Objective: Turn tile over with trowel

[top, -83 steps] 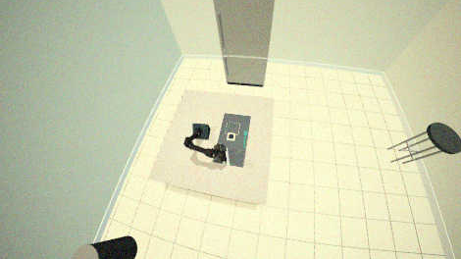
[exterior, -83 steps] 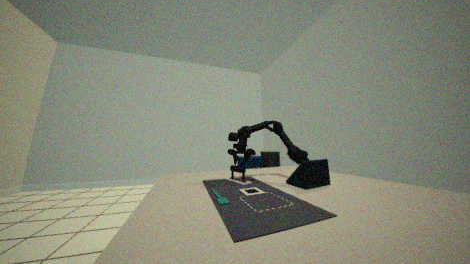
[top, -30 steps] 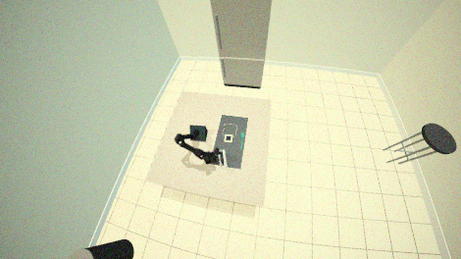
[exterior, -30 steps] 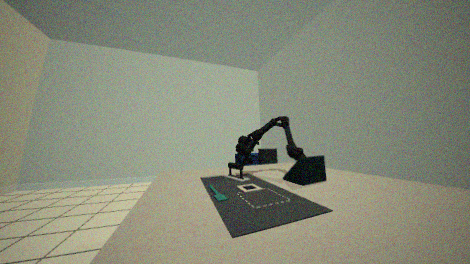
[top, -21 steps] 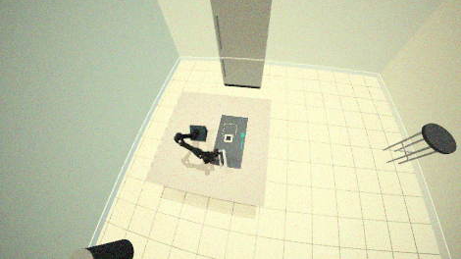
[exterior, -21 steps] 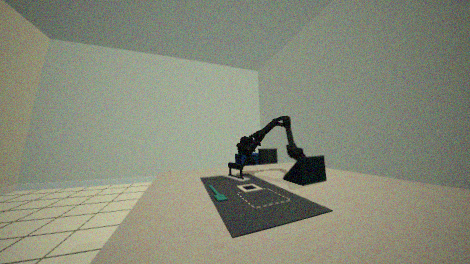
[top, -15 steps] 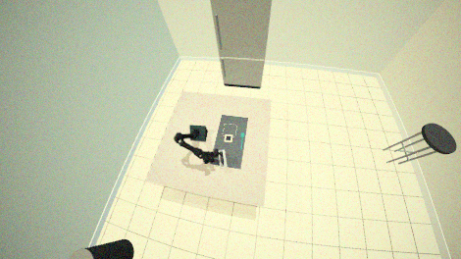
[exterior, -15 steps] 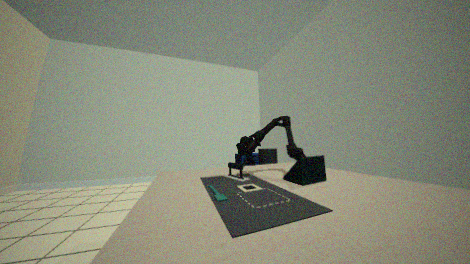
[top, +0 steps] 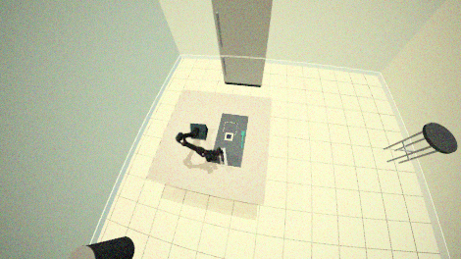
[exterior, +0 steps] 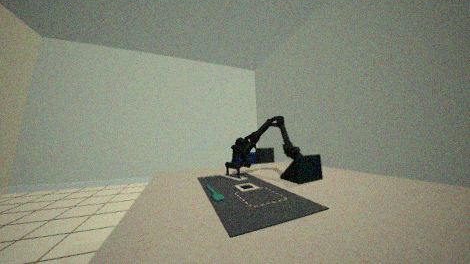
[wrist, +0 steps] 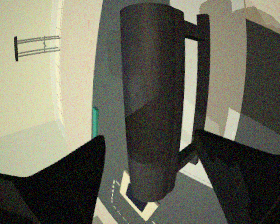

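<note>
A pale tile (top: 226, 137) (exterior: 239, 187) (wrist: 149, 210) lies flat, its dark square mark up, at the edge of the dashed outline (exterior: 270, 203) (wrist: 112, 194); any slight overlap is too small to tell. A trowel (top: 225, 157) (exterior: 244, 178) (wrist: 153, 75) with a thick dark handle on brackets and a long pale blade lies at the mat's end away from the outline. My gripper (exterior: 233, 175) (wrist: 151, 139) is open, low over the trowel. In the wrist view the handle runs between the fingertips, with gaps on both sides, and covers part of the tile.
A green flat-ended tool (top: 242, 134) (exterior: 215, 195) (wrist: 95, 122) lies along the far long side of the dark mat (top: 234, 160) (exterior: 240, 224) (wrist: 110, 90). The arm's base (top: 199, 131) (exterior: 304, 170) stands on the pale table beside the mat. A stool (top: 439, 137) stands away on the floor.
</note>
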